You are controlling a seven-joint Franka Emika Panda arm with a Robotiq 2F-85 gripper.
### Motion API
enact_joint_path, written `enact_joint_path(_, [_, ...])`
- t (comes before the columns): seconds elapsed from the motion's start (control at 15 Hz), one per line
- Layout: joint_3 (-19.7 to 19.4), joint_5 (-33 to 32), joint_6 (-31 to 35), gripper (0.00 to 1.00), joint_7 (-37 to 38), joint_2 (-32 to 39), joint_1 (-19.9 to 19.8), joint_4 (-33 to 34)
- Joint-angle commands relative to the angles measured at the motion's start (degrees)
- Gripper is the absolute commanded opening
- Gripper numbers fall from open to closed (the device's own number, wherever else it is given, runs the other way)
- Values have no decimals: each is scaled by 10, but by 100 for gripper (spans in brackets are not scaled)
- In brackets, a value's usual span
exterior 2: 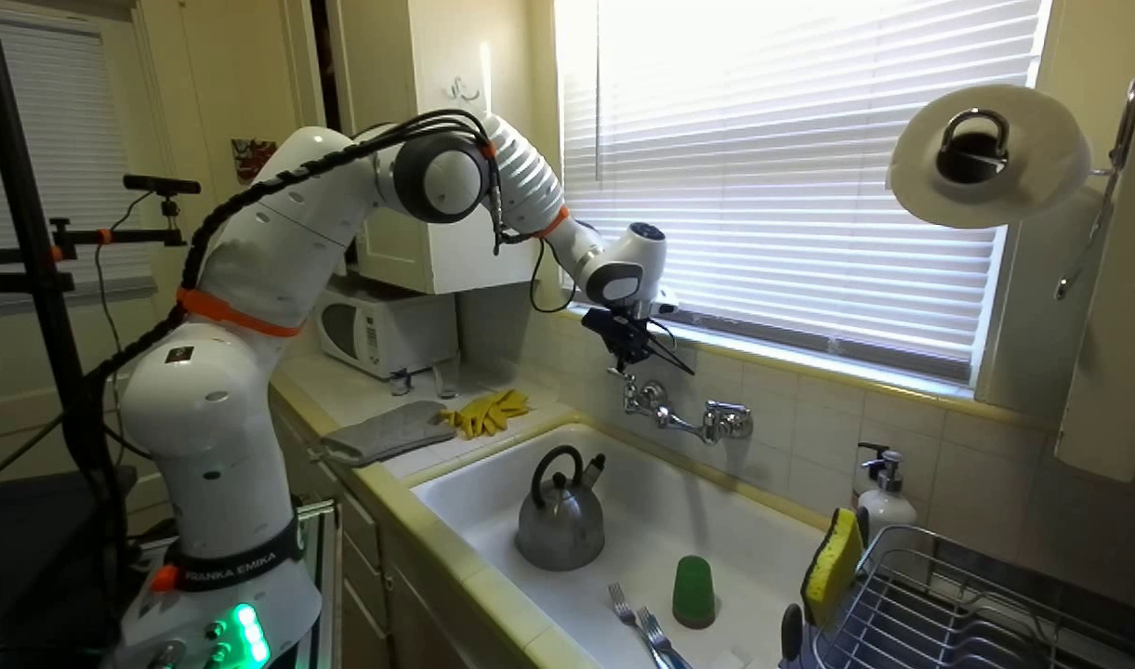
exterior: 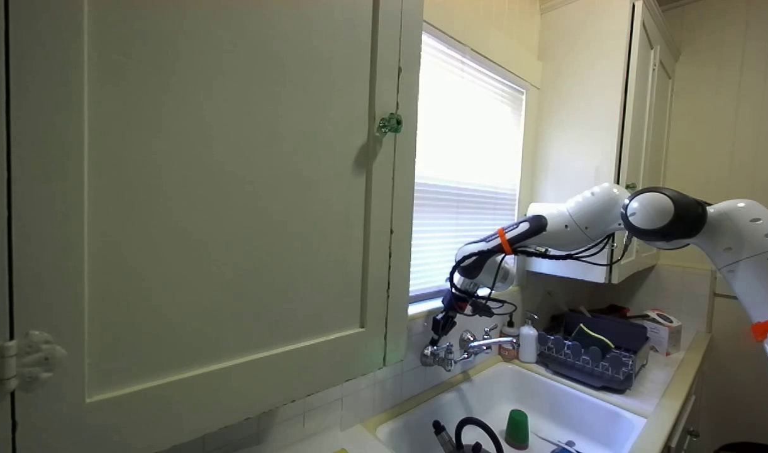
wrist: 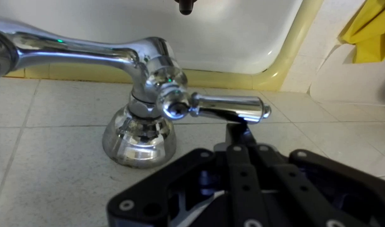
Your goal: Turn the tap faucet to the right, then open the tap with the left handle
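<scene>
Nearest the wrist camera, a blurred black gripper, all angular links and round screw heads. Narrow, with slim, blunt fingers lying side by side. Ends right at the left handle of the tap faucet; cannot tell whether touching it or just beside it. In chrome, a stubby lever barrel flaring slightly toward a small bead at the tip, pointing sideways in the wrist view. Fixed to pale wall tiles above the sink, the whole tap: mirror-polished, with a bell-shaped flange, rounded valve body, waisted cross-pipe and, in an exterior view, a slim spout angled toward a smooth white pump bottle. In the glossy white sink, rimmed in yellow tile: a brushed-steel kettle, a tapered green cup and two metal forks. Beside it, a wire dish rack with a porous yellow sponge standing on edge. At the opposite end, crumpled yellow rubber gloves next to a grey cloth. In an exterior view, a panelled, painted cabinet door with a green glass knob.
</scene>
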Motion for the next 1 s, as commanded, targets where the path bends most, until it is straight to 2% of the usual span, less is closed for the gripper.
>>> enact_joint_path(0.0, [5, 8, -71, 0, 17, -3, -7, -10])
enact_joint_path(0.4, [-8, 0, -155, 0, 13, -30, -7, -48])
enact_joint_path(0.53, [-8, 4, -126, 0, 4, -47, -4, -61])
enact_joint_path(0.6, [11, 32, -110, 0, -25, -61, -13, -64])
enact_joint_path(0.93, [-8, -2, -178, 0, 37, -143, 14, -72])
